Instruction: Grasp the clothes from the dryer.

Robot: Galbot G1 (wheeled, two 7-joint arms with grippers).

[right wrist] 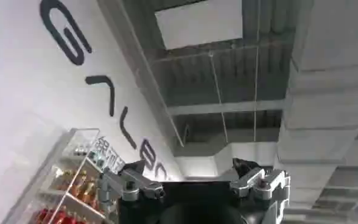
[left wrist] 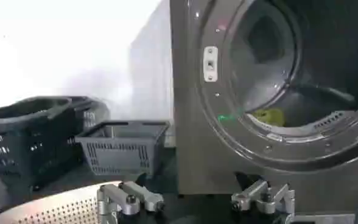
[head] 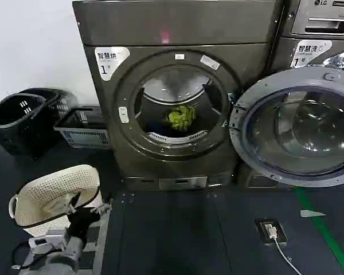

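Note:
The bronze-grey dryer (head: 178, 34) stands ahead with its round door (head: 298, 127) swung open to the right. In the drum lie the clothes: a yellow-green wad (head: 181, 117) and a dark navy piece (head: 156, 127) beside it. The left wrist view shows the dryer front (left wrist: 191, 91) and the yellow wad (left wrist: 269, 115) past the porthole rim. My left gripper (left wrist: 195, 204) is open and empty, low at the front left, well short of the dryer. My right gripper (right wrist: 195, 185) is open and empty, pointing up at a ceiling.
A white perforated basket (head: 57, 195) sits by my left arm (head: 74, 229). Black baskets (head: 17, 114) and a grey one (head: 83, 129) stand left of the dryer. A silver LG machine (head: 321, 28) is at the right. A small box with a cable (head: 270, 231) and green tape (head: 324, 229) lie on the floor.

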